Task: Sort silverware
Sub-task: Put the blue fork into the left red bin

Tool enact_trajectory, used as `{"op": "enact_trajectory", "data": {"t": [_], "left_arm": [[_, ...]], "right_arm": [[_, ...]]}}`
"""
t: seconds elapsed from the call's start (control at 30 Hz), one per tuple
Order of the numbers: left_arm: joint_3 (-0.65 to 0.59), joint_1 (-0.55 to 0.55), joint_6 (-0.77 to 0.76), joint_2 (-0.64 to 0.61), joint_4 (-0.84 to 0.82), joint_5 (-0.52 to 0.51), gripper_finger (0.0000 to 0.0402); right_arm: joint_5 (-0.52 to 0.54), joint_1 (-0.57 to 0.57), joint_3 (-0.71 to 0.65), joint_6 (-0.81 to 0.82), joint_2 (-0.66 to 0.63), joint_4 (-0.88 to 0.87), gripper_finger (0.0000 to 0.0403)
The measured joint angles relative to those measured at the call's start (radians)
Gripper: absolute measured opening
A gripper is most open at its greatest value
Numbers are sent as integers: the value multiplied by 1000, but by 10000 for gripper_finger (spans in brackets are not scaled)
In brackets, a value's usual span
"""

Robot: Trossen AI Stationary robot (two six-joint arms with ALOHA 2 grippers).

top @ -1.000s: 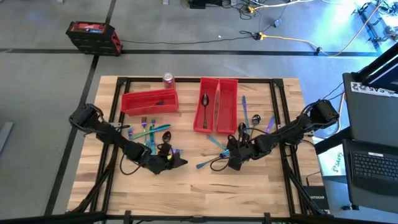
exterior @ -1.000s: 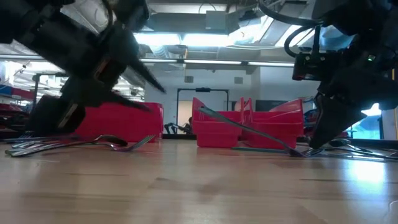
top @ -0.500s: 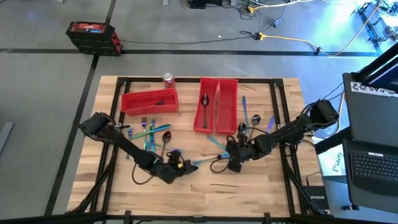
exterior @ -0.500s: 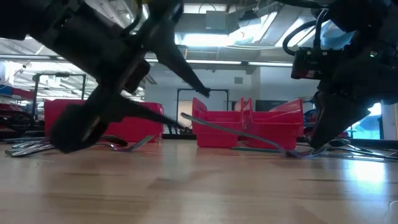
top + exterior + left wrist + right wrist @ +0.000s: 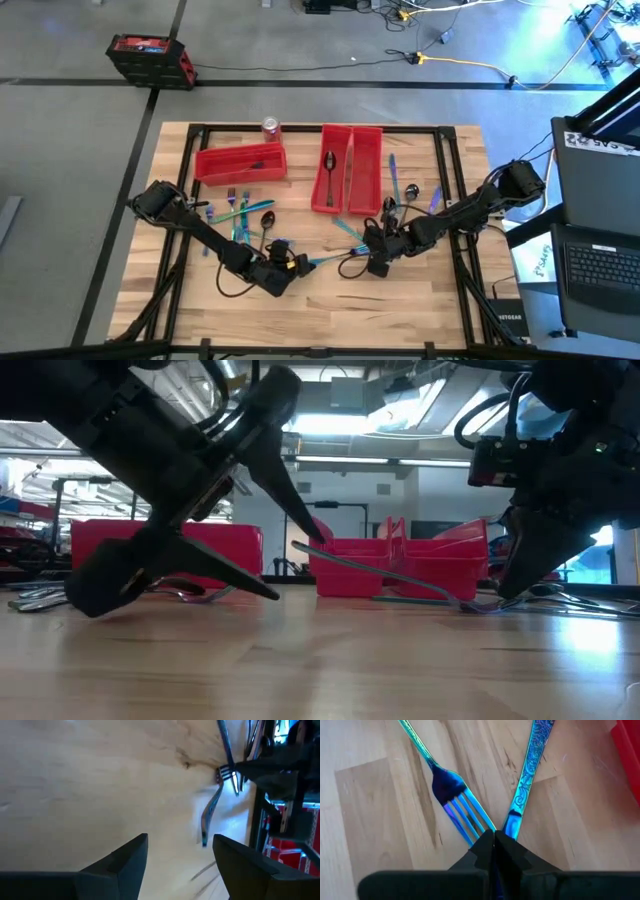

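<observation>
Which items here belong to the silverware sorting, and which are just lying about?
Part of the job:
- fork pinned at its tines by the shut right gripper
- loose silverware on the table's left
- open left gripper
- red bins

Lying about:
- soda can
- laptop

Iridescent silverware (image 5: pixel 245 212) scattered on wood.

high: desk (image 5: pixel 200 300) seen straight down, far | low: set at desk-top level, faced toward red bins (image 5: pixel 355 565) also seen from above | wrists: held close over the wood, fork (image 5: pixel 452 795) shared with high
</observation>
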Motion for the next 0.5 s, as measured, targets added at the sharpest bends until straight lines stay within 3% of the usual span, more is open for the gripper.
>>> {"op": "enact_trajectory", "data": {"t": [0.5], "left_arm": [[0,58,33,0,40,15,212]], "right_arm": [[8,0,0,0,0,-1,0]]}}
